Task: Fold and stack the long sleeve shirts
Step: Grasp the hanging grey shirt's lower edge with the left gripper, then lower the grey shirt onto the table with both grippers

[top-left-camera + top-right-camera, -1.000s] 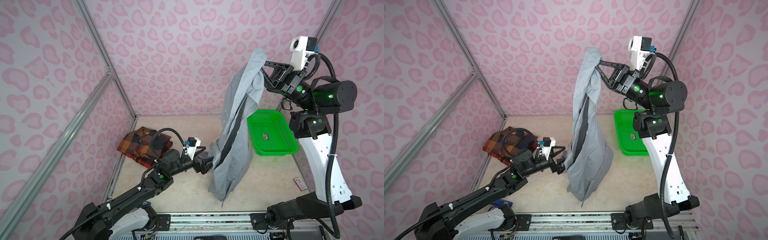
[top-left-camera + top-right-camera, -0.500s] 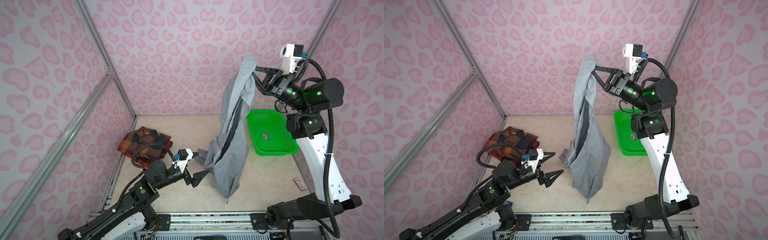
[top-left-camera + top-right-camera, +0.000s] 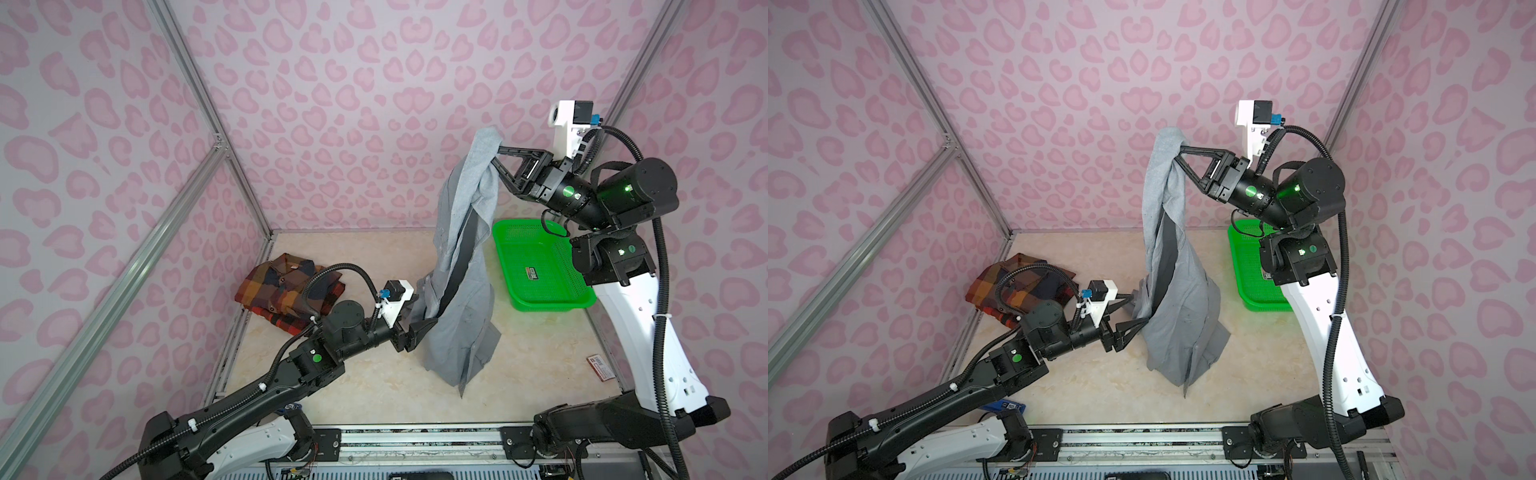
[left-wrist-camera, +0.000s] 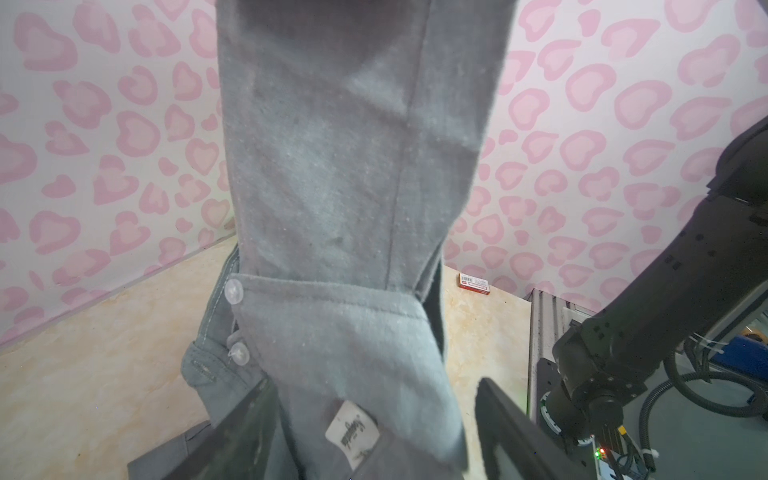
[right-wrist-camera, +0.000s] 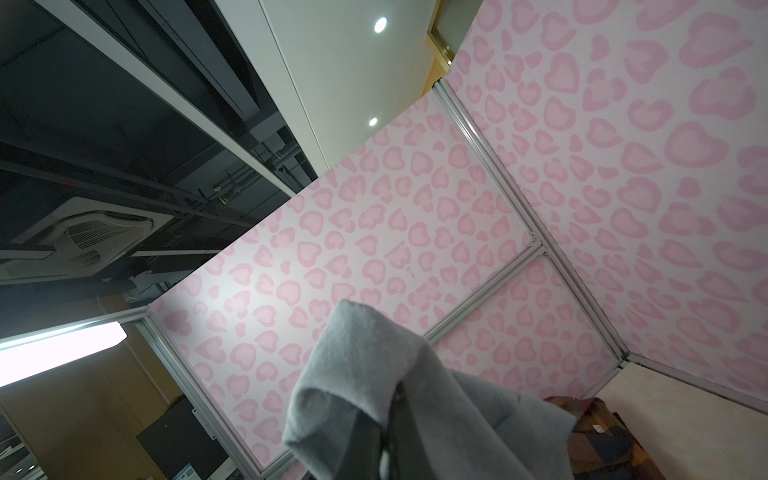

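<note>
gray shirt [image 3: 461, 332] hanging, between parted left jaws

The fingertips of the left gripper [image 3: 1138, 308] are in view on either side of the gray shirt [image 3: 1183, 316]. The green mesh basket [image 3: 1244, 270] is half hidden behind the right arm [image 3: 1320, 324] in a top view. The plaid shirt [image 3: 988, 286] is partly crossed by the left arm's cable [image 3: 1017, 272]. The print on the gray shirt's label [image 4: 352, 432] is blurred.
</note>
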